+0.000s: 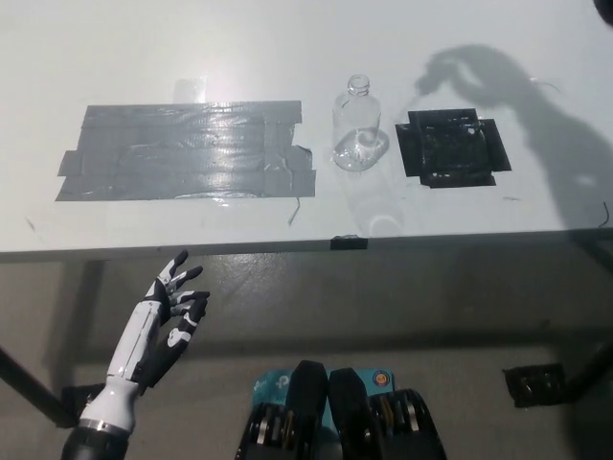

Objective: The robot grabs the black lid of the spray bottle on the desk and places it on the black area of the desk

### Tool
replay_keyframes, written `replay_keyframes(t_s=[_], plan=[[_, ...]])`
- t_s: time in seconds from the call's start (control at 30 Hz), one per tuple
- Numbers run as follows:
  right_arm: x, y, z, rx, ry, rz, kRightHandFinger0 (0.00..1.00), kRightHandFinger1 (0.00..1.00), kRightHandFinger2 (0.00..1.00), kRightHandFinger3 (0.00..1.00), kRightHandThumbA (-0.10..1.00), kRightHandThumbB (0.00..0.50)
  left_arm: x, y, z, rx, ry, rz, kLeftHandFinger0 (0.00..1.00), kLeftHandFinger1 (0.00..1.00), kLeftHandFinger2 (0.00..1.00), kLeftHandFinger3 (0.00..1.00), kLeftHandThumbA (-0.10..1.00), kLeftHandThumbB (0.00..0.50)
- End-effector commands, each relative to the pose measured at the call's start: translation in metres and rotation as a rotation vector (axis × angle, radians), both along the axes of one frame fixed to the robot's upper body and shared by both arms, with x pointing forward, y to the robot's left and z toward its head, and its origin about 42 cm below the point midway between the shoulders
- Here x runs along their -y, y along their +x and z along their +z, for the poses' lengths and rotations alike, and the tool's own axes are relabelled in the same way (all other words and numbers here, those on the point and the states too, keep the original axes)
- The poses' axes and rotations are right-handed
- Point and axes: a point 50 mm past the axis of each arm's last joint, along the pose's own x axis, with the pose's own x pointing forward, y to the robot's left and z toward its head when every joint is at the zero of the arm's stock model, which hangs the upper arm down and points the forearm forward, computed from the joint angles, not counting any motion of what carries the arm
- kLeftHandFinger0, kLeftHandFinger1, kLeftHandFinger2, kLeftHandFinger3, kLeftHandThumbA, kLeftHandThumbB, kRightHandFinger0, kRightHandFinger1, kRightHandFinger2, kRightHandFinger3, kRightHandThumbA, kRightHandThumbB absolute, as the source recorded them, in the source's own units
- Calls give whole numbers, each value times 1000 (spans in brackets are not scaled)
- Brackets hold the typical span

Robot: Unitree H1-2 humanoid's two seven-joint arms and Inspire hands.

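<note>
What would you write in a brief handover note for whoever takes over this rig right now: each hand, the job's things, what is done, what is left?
Left hand: open, holding nothing, resting below the desk's front edge at lower left.
Right hand: out of view; only its shadow falls on the desk near the black area.
Spray bottle: upright, clear, neck open, no lid on it, between the grey tape patch and the black area.
Done: lid is off the bottle.
Left: the lid is not visible anywhere and the black area is bare, so placing it there remains.
</note>
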Motion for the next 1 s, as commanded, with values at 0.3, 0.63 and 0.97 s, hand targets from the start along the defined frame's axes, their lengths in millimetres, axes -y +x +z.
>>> replay_keyframes(t_s=[0.3,0.63,0.97], plan=[[40,2,-113,-62,178,-221,506,503,529,570,-100,372,-8,-13,2,45,-6,18,642,719,864,1000,805,147],[33,-1,-149,-200,71,-183,1000,1000,1000,1000,278,430,-8,-17,-2,48,-1,27,633,722,873,1000,817,124],[31,3,-103,-82,127,-172,1000,1000,1000,1000,637,495,-10,-10,3,60,10,26,631,724,880,1000,836,117]])
